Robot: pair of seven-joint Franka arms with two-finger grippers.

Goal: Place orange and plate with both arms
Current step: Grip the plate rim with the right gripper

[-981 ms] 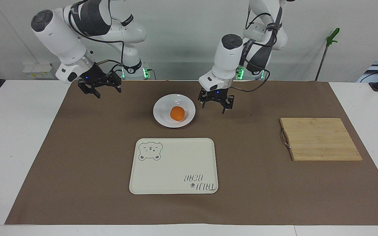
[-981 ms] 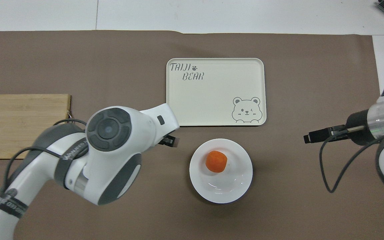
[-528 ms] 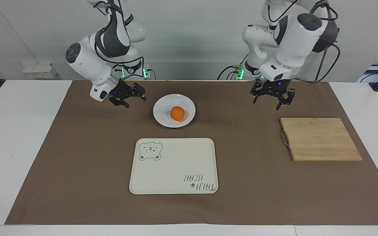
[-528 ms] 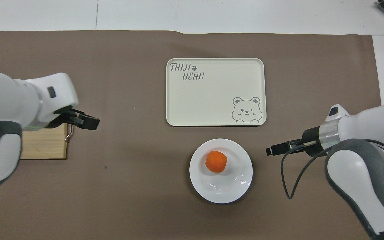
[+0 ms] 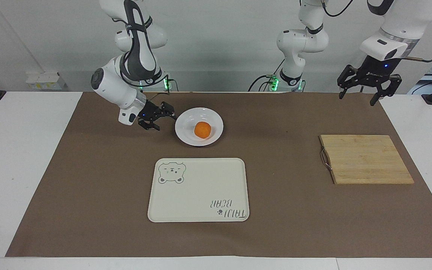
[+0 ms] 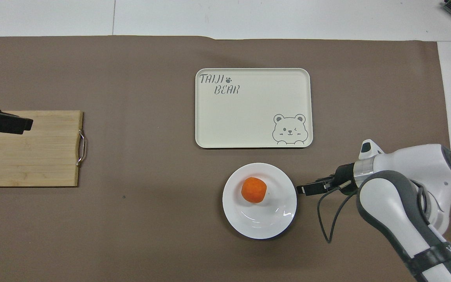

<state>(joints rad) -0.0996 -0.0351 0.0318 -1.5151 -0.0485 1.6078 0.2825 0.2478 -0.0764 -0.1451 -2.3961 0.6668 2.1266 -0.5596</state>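
Fingers of my right gripper (image 5: 162,117) stand apart and hold nothing; it sits low, just beside the rim of the plate (image 5: 186,135) on the right arm's end, and I cannot tell whether a fingertip touches that rim. My left gripper (image 5: 368,88) is raised high over the left arm's end of the table, jaws spread wide, empty, well apart from the plate.

Plate lies on the mat nearest the robots among the table items, roughly midway between the two arms. Orange (image 5: 203,129) rests in its bowl, slightly off centre toward the tray, touched by neither gripper.

Tray (image 5: 197,195), cream with a bear drawing and lettering, lies flat farther from the robots than the plate, close to it but not touching. Nothing is in it.

Board (image 5: 366,159), bamboo with a metal handle on the edge facing the tray, lies flat toward the left arm's end, well apart from plate and tray. In the overhead view my left gripper's tips show over its outer part.

Mat (image 5: 88,195) is brown and covers most of the white table (image 5: 13,168). Wall at the robots' end is plain white.
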